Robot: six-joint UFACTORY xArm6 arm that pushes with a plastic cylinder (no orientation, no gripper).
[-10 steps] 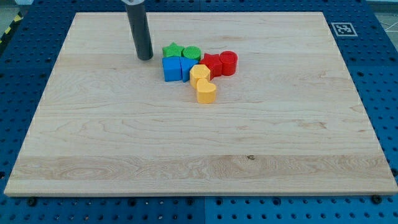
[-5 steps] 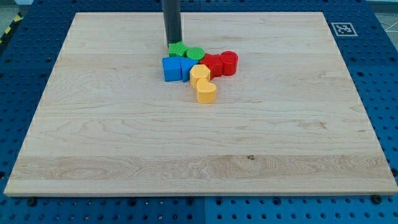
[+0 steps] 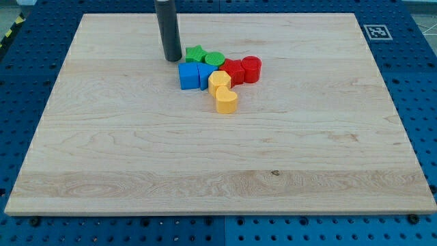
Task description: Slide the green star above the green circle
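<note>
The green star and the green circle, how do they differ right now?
The green star has a notched, pointed outline, while the green circle is plainly round. The green star sits to the view's left, nearer my tip, which stands just off its left side; the green circle lies to the view's right, next to the red blocks. Both share the same green and sit side by side above the blue blocks.

A pale wooden board (image 3: 136, 157) with light grain lies on a blue perforated table (image 3: 416, 82). The blocks are a green star (image 3: 195, 54), green circle (image 3: 215, 59), two blue (image 3: 187, 75), two red (image 3: 250, 68) and two yellow (image 3: 226, 100). The rod is dark grey, as is my tip (image 3: 172, 59).
</note>
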